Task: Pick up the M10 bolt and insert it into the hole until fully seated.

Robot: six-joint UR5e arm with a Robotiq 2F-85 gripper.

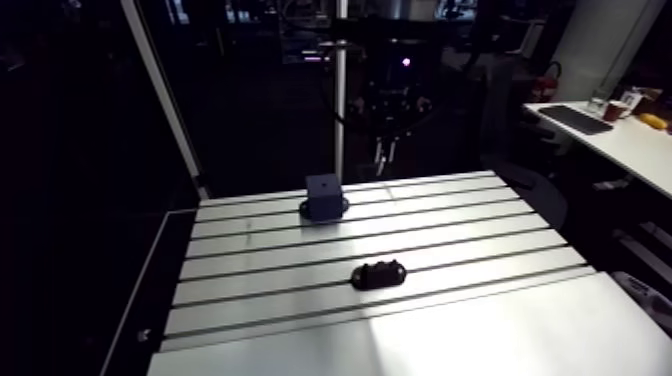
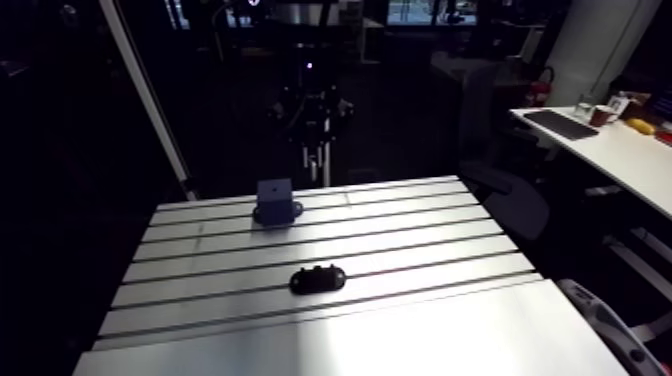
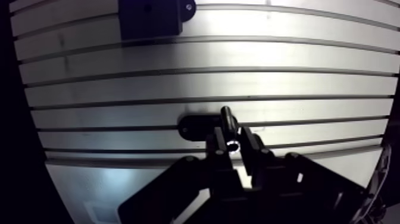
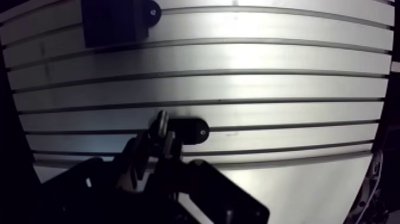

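In the wrist view my gripper (image 3: 233,140) is shut on a dark M10 bolt (image 3: 227,118), which sticks out past the fingertips. Far below it, a black oval fixture (image 3: 197,127) lies on the slotted aluminium table (image 3: 309,83), just beside the bolt's tip as seen from here. A dark blue block on a round base (image 3: 152,18) stands well ahead of the fingers. In the arm view the gripper (image 1: 385,152) hangs high over the table's far edge, behind the block (image 1: 324,194) and the fixture (image 1: 380,273). A small dark hole can be made out in the top of the blue block.
The table's slots (image 1: 400,232) run across its width. A smooth plate (image 1: 450,335) covers the near part. A slanted white post (image 1: 165,100) rises at the far left corner, and a vertical pole (image 1: 341,110) stands behind the block.
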